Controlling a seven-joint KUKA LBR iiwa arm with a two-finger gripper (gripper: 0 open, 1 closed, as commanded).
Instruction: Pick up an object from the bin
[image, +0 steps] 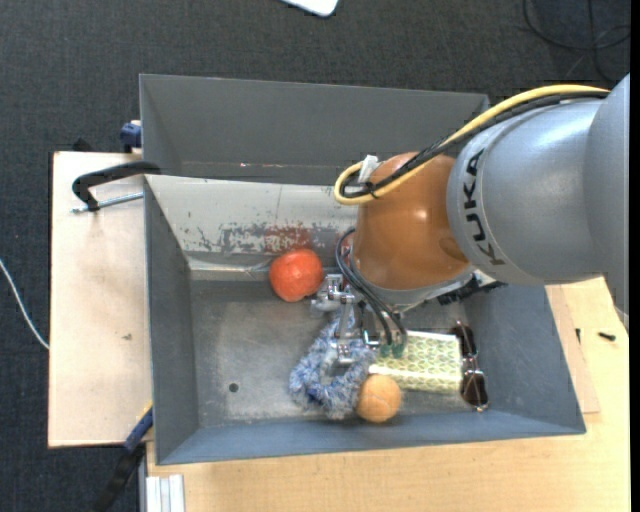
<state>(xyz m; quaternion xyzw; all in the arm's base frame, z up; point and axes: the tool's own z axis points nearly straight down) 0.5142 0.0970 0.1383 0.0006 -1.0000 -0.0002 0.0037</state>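
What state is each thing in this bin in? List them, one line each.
gripper: low in the bin, over the blue-and-white cloth.
blue-and-white cloth: crumpled, under the gripper.
red-orange ball: resting by the back wall.
tan ball: resting at the front wall, against the cloth.
dotted pad: lying flat, beside the tan ball.
sunglasses: lying right of the pad.

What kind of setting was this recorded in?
Probably a robotics lab's bin-picking cell. A silver KUKA arm with an orange wrist cover reaches into a grey metal bin of odd items, like an orange round ball and a blue-white crumpled cloth, set on a light wooden surface.
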